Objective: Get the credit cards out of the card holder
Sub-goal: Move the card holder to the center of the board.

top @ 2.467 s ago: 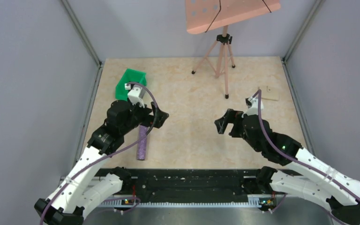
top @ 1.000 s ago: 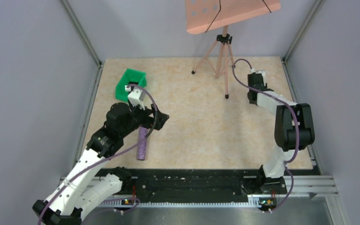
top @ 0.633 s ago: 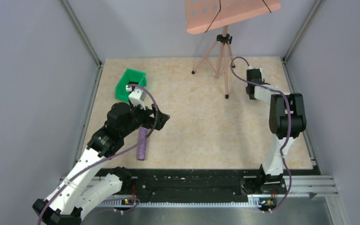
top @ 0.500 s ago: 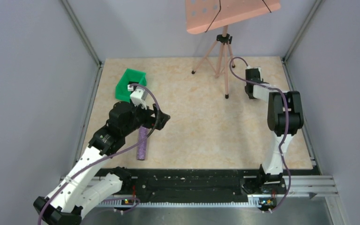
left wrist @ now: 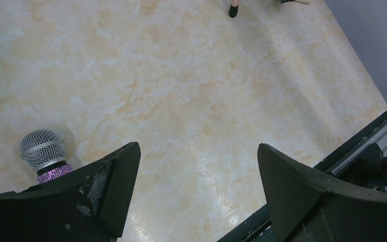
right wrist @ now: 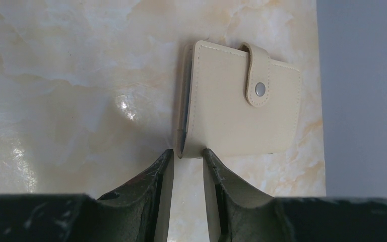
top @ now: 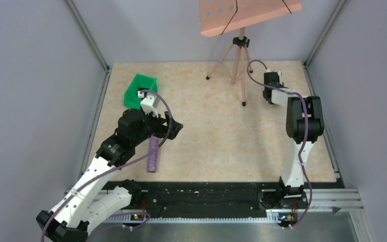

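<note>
Closely, right tool [right wrist: 185,157] flanks card holder [right wrist: 232,106] edge; wall [right wrist: 365,101] just beside.

white arm links [top: 88,177] with black joints [top: 305,119], purple cables [top: 131,160], scuffed black gripper fingers [left wrist: 106,196].

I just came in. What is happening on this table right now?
The right tool, jaws narrow, flanks a corner of the card holder, which lies flat at the far right of the table with its strap snapped shut. No card is out yet. The left tool hangs open over the table near the purple microphone.
</note>
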You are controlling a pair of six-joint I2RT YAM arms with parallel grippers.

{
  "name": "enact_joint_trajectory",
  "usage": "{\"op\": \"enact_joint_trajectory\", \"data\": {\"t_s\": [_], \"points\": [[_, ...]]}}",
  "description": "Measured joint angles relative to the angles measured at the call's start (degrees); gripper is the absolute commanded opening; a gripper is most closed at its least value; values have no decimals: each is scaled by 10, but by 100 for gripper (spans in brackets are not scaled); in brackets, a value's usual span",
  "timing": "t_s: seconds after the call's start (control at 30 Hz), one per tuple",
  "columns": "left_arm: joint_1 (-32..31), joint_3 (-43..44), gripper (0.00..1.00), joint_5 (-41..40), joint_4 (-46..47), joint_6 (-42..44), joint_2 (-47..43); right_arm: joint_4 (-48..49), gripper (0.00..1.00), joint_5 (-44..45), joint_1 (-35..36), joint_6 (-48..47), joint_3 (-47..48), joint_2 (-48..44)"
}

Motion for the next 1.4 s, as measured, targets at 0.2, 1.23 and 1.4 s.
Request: {"op": "enact_joint_trajectory", "data": {"t_s": [0.2, 1.23, 1.4], "points": [[0, 0, 91, 0, 0, 0, 0, -3, 29, -4, -1, 3, 8, 0], [-2, 0, 90, 1, 0, 4, 5, -14, 3, 42, -14, 19, 54, 40], [-2, 0, 90, 0, 0, 4, 5, -24, 0, 42, -14, 34, 5, -2]]}}
